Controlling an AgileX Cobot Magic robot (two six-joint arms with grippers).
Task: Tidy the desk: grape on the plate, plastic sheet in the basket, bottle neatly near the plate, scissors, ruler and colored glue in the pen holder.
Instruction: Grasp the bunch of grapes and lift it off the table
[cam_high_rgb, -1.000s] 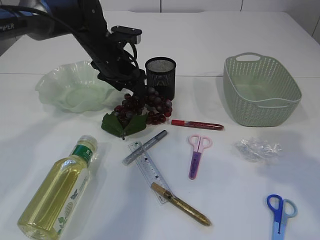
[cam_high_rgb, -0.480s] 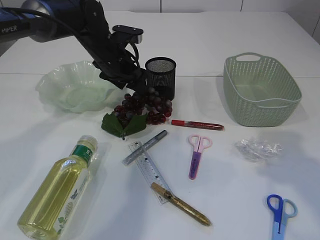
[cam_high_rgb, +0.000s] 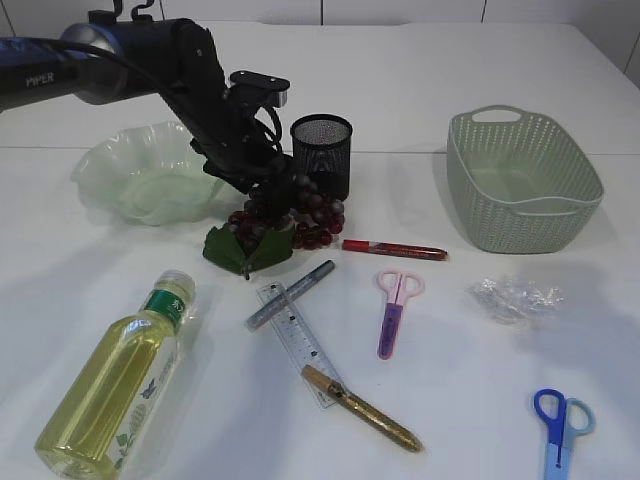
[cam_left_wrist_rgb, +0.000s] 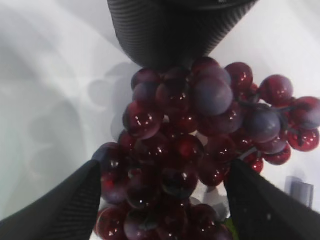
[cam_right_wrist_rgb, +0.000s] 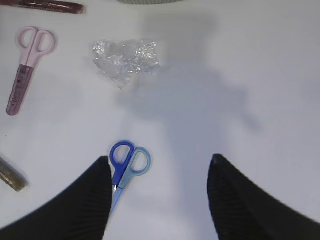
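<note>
A bunch of dark red grapes (cam_high_rgb: 312, 214) with green leaves lies by the black mesh pen holder (cam_high_rgb: 321, 150). My left gripper (cam_high_rgb: 262, 190) is down over the bunch. In the left wrist view its open jaws (cam_left_wrist_rgb: 162, 200) straddle the grapes (cam_left_wrist_rgb: 190, 145). The pale green wavy plate (cam_high_rgb: 140, 175) is to the left. The bottle (cam_high_rgb: 115, 380) lies at the front left. The ruler (cam_high_rgb: 297, 340), silver (cam_high_rgb: 290, 295), gold (cam_high_rgb: 365, 410) and red (cam_high_rgb: 393, 249) glue pens and pink scissors (cam_high_rgb: 392, 305) lie mid-table. My right gripper (cam_right_wrist_rgb: 160, 200) is open above blue scissors (cam_right_wrist_rgb: 125, 167) and the plastic sheet (cam_right_wrist_rgb: 125, 57).
The green woven basket (cam_high_rgb: 520, 180) stands at the back right, with the crumpled plastic sheet (cam_high_rgb: 515, 298) in front of it. The blue scissors (cam_high_rgb: 560, 425) lie at the front right edge. The pen holder (cam_left_wrist_rgb: 175, 30) stands right behind the grapes.
My left gripper has lowered and shifted slightly onto the grape bunch. Nothing else on the table has moved.
</note>
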